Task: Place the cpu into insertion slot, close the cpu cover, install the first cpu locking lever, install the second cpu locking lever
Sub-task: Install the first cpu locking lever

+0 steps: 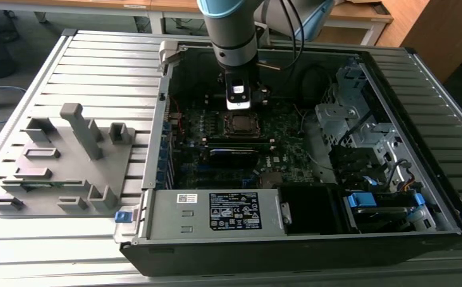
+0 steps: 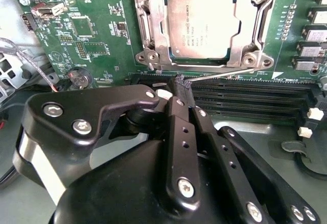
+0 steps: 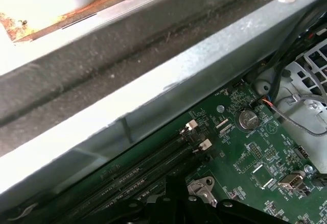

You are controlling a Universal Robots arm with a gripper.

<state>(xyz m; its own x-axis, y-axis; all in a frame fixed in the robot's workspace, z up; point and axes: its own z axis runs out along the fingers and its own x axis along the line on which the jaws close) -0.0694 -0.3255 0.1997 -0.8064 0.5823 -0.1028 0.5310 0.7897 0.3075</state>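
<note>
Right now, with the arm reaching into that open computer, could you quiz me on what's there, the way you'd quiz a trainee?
1. True or false: the small, flat, silver-grey square cpu lies in the square, silver-rimmed insertion slot.
2. Pick one: in the second wrist view, the tip of the black metal tool is nearest to A) the thin silvery wire lever, B) the white-labelled power supply box, C) the blue drive latch.
3. Fill in: the grey plastic fixture lies on the exterior view's ____ of the black computer case.

Key: 1 true; 2 A; 3 left.
</note>
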